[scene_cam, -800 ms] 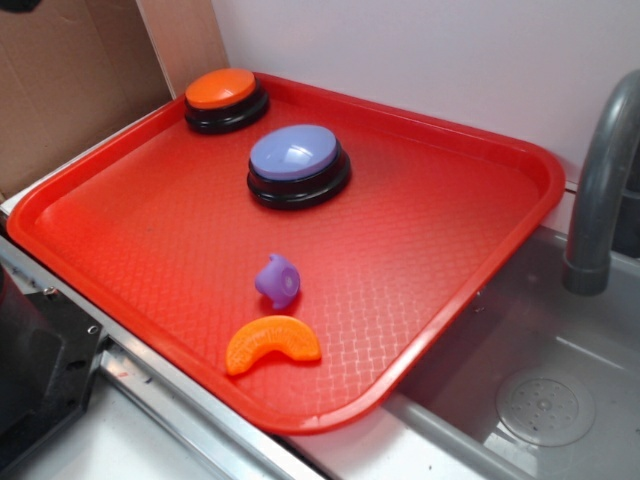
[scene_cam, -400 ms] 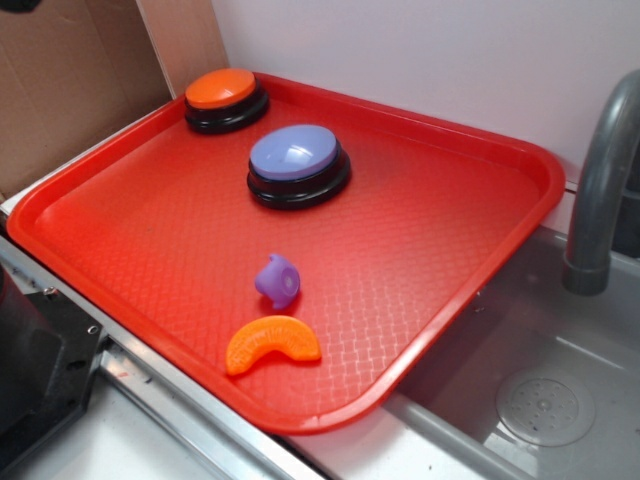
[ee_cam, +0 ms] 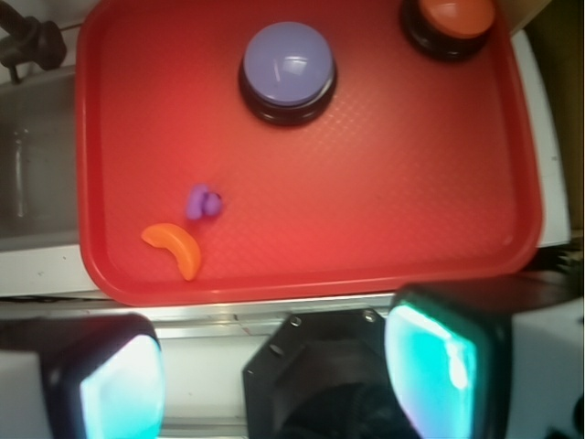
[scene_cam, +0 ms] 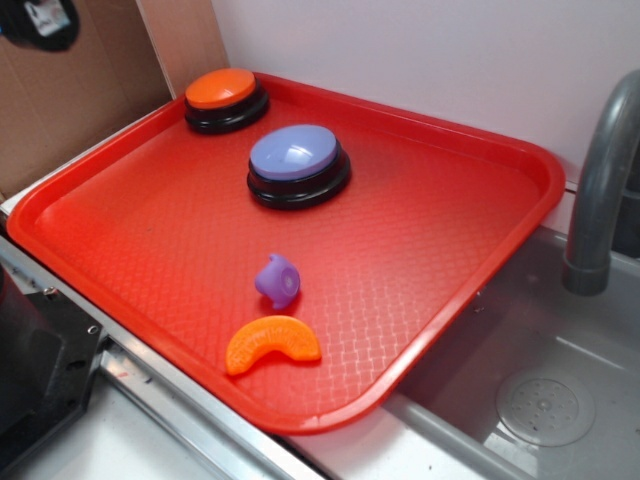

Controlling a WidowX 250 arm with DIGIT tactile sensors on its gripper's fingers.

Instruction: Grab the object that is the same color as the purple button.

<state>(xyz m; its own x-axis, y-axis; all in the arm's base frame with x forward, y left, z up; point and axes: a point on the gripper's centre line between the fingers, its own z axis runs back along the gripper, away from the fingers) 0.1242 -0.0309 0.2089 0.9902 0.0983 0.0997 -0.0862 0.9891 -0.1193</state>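
On red tray (scene_cam: 450, 260), near front edge, I saw small purple toy (scene_cam: 278, 279): rounded, stubby bumps, glossy, lying free. Orange slice (scene_cam: 271, 342) just beside it, apart. Purple button (scene_cam: 297, 163) sat well behind, orange button (scene_cam: 225, 98) in far corner. Gripper (ee_cam: 274, 366) high above tray edge, fingers spread, empty.

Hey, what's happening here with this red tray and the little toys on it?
A robot arm is about to pick something up, but nothing is held yet. Its gripper is open and high above the near edge of the red tray. On the tray sit a purple button, an orange button, a small purple toy and an orange slice right beside it. The toy matches the purple button's colour, so that looks like the one to grab.
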